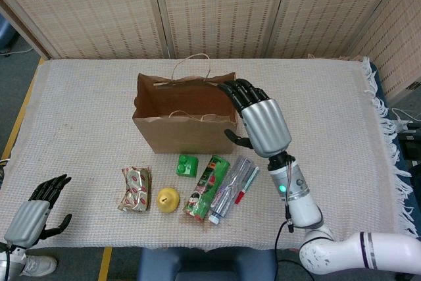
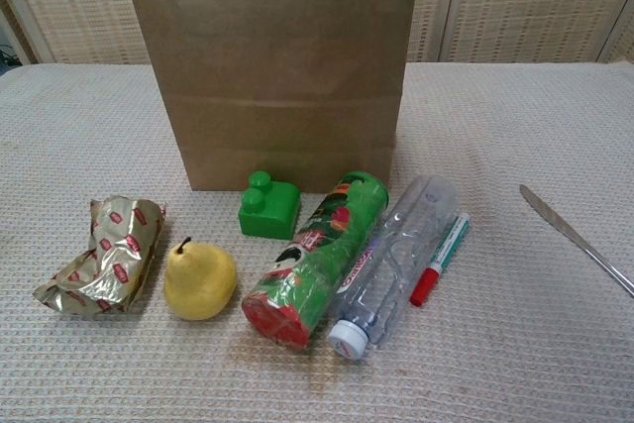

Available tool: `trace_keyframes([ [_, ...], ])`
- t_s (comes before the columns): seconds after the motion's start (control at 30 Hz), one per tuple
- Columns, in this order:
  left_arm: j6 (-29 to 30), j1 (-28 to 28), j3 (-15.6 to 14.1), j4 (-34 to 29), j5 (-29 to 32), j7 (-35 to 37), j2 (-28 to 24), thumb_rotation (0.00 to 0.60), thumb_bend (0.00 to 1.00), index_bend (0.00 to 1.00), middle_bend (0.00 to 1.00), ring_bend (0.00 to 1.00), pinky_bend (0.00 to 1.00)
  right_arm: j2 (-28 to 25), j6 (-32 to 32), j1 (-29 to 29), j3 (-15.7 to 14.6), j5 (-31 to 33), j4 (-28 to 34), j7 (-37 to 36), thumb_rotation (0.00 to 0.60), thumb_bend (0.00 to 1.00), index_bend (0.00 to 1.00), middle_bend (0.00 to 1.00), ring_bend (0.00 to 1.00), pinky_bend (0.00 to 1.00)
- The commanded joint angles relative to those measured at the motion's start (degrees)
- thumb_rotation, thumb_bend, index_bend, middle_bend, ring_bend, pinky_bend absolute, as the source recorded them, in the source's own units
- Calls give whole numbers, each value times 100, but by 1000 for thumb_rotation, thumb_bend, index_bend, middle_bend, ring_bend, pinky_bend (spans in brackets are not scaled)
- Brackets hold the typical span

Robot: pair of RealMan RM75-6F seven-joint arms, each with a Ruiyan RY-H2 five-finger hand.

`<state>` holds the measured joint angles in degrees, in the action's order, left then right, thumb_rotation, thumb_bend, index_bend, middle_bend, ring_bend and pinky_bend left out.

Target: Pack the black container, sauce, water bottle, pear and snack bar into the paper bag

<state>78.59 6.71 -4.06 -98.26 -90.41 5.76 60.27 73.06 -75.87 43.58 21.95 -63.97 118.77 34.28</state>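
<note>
Right hand (image 1: 263,125) hangs empty beside the bag (image 1: 181,123), fingers spread.
Bottle (image 1: 230,189) lies just below it, cap toward the desk's near edge; far left hand (image 1: 33,216) also empty.

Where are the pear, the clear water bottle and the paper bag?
pear (image 2: 200,281): chest view, middle of its yellow body.
water bottle (image 2: 396,257): chest view, mid clear body.
paper bag (image 2: 272,86): chest view, brown front wall.
</note>
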Motion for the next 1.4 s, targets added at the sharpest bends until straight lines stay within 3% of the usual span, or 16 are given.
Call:
trace_keyframes([
  [0.03,-12,2,-7,-5,-5,-42,10,600,384,0,0,0,63,-1267,758,-823,-1118,-710,588,-847,600,68,169,174,136,323],
  [0.17,-28,4,-10,-25,9,-66,10,600,384,0,0,0,63,-1605,1438,-980,-1765,-1213,324,-1262,600,68,168,174,136,324],
  [0.33,-43,8,-9,-26,20,-74,10,600,384,0,0,0,63,-1434,2170,-832,-2171,-1386,-227,-1051,600,45,127,174,133,312],
  [0.5,-44,14,-9,-25,9,-33,0,600,384,0,0,0,63,-905,2706,-507,-2177,-1069,-624,-604,600,15,79,173,99,266],
  [0.9,-42,20,-13,-16,-6,127,-43,600,384,0,0,0,63,335,3316,331,-2109,49,-1185,617,600,15,38,140,71,213],
  [1.27,-52,31,-14,-20,-15,215,-73,600,384,0,0,0,64,729,3288,741,-2347,663,-1487,1129,600,15,40,140,68,192],
  [1.4,-54,32,-14,-26,-11,210,-74,600,384,0,0,0,63,805,3190,795,-2496,711,-1543,1240,600,15,101,141,90,196],
])
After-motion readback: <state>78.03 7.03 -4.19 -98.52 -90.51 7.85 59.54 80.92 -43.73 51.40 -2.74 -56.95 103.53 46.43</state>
